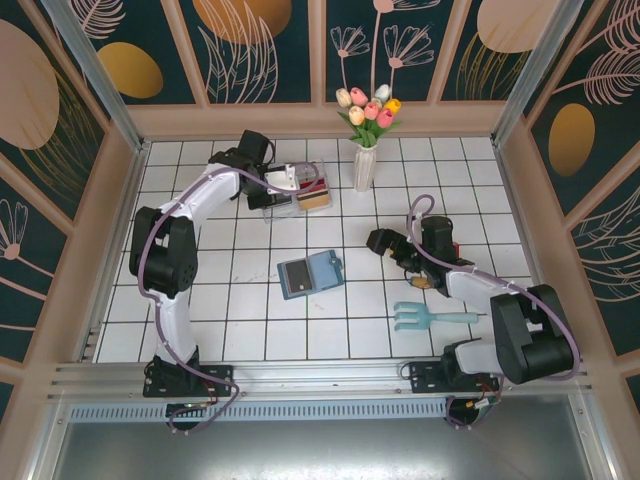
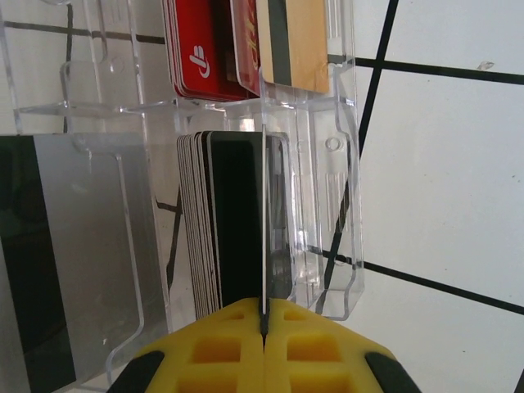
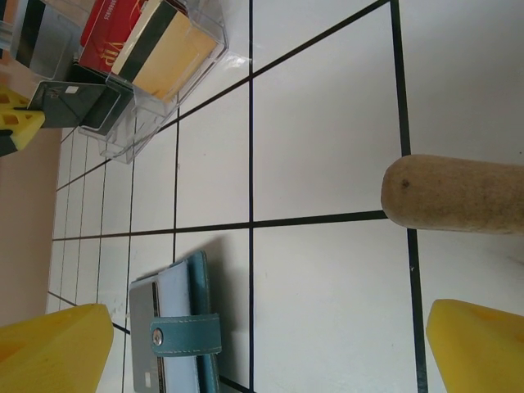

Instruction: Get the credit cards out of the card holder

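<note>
One card (image 2: 263, 213) is pinched edge-on in your left gripper (image 2: 264, 332), jaws closed tight on it, at the tray (image 2: 348, 205) compartment holding the black stack (image 2: 233, 221), parallel to that stack. The holder (image 1: 308, 272) lies open mid-table, long axis left-right, just left of your right gripper (image 1: 385, 243), which is wide open and empty.

One card holder (image 1: 310, 272), one clear tray (image 2: 344, 205), one rake (image 1: 430, 318), one vase (image 1: 364, 168) — stacked cards (image 2: 196, 49) uncountable.

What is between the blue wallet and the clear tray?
Nothing. Just bare white tiles lie between the wallet and the tray, as the top view shows.
</note>
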